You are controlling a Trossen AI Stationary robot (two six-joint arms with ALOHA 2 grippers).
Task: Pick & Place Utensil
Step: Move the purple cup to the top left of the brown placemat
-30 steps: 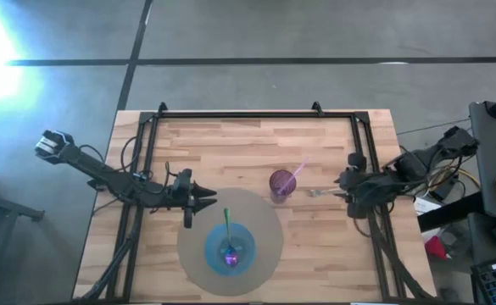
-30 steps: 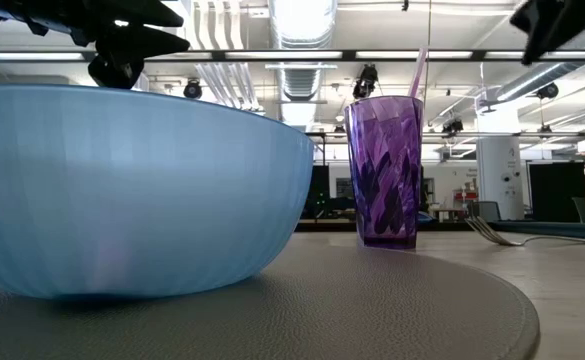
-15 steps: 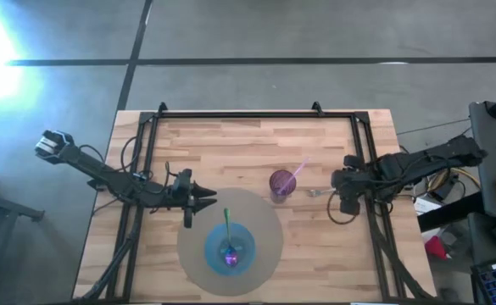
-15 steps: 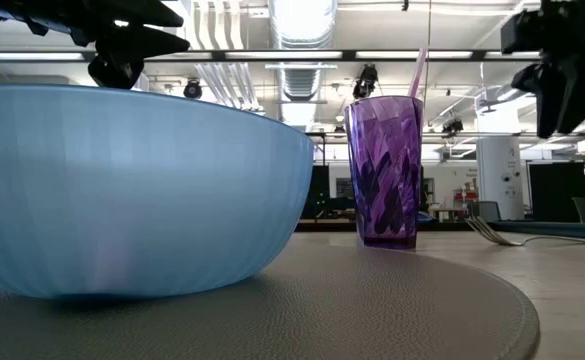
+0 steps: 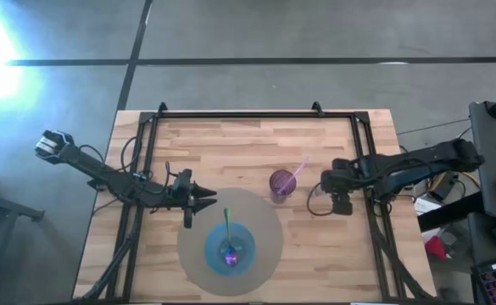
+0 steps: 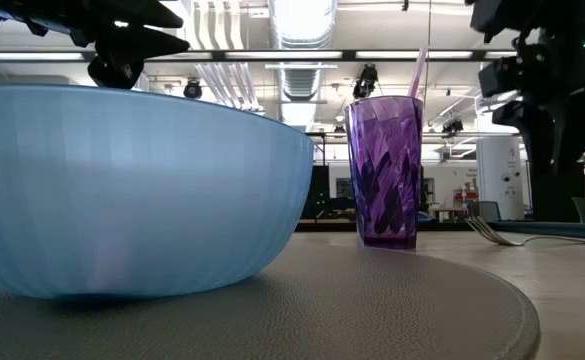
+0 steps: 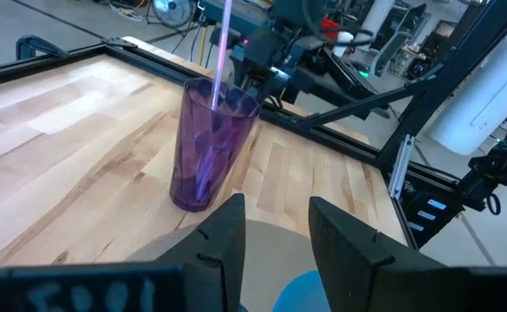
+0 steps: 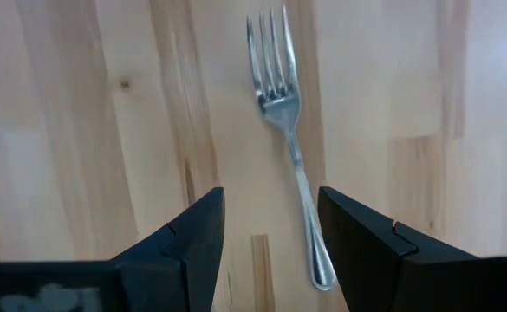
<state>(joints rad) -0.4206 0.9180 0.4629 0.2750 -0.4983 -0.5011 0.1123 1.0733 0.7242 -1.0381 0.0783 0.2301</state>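
From above I see the right gripper (image 5: pixel 326 188) over the bench (image 5: pixel 231 148), toward its right edge and just beside the purple cup (image 5: pixel 281 182). Its wrist view looks straight down between its own fingers (image 8: pixel 192 238), which stand apart with bare wood between them and nothing held. The fork (image 8: pixel 288 139) lies flat on the wood directly below, its handle passing into the gap between those fingers and its tines pointing away from the camera; fingers and fork are not touching. In the low view the fork (image 6: pixel 492 233) rests on the bench to the right of the cup (image 6: pixel 384 170), with the right arm hanging dark above it.

The cup holds a pink straw (image 5: pixel 297 172) and stands just off the rim of the round grey mat (image 5: pixel 264 219) that lies against the bench's near edge. On the mat sits a blue bowl (image 5: pixel 230 248) with a green utensil (image 5: pixel 227 227) leaning in it.

My left gripper (image 5: pixel 211 199) waits at the mat's left rim, its fingers (image 7: pixel 227 230) parted and empty, pointed toward the cup (image 7: pixel 208 143).
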